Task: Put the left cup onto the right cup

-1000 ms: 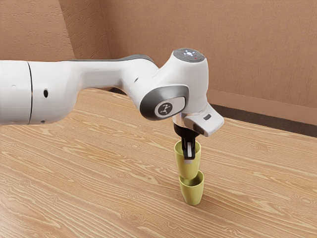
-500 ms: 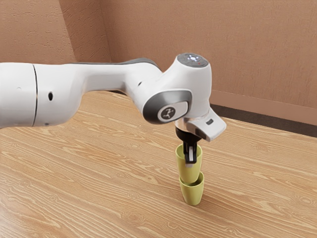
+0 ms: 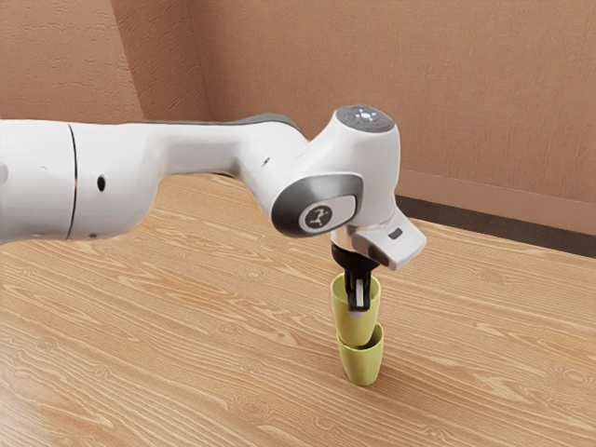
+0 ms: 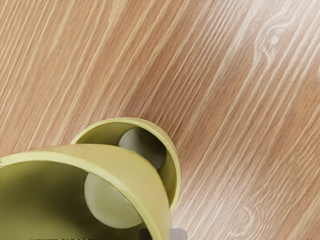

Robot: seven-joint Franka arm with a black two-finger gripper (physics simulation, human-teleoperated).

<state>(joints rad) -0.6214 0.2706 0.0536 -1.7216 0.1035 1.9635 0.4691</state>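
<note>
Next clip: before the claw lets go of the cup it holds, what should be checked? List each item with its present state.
1. The claw pinches the top cup at its rim: ok.
2. The top cup's base sits inside the bottom cup: ok.
3. The top cup is pushed fully down: not yet; much of its wall shows above the bottom cup's rim.
4. The bottom cup stands upright on the table: ok.
5. The cups share one centre line: cannot tell; the wrist view shows the bottom cup's rim off to one side of the top cup.
</note>
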